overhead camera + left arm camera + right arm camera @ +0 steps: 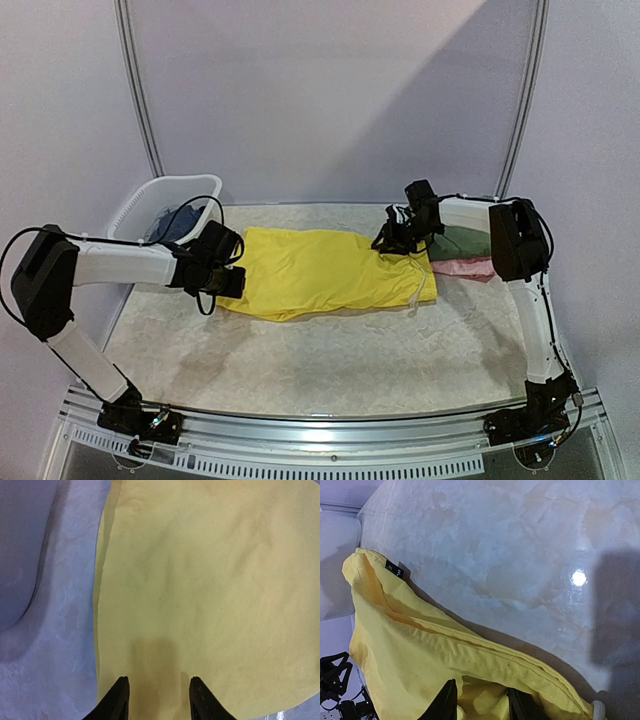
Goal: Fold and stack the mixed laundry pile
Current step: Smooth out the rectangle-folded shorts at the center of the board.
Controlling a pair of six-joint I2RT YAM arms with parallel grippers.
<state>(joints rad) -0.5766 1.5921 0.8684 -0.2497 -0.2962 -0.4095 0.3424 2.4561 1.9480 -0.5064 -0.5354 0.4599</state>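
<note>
The bright yellow drawstring shorts lie spread across the middle of the table. My left gripper hovers over their left end. In the left wrist view it stands open over the flat yellow cloth, with nothing pinched. My right gripper is at the shorts' far right corner. In the right wrist view it is part open around bunched yellow fabric just below the waistband, which is raised off the table. An olive-green garment and a pink garment lie folded at the right.
A white slotted basket stands at the back left with a dark blue garment inside. A white drawstring trails from the shorts' right end. The marbled tabletop runs in front of the shorts.
</note>
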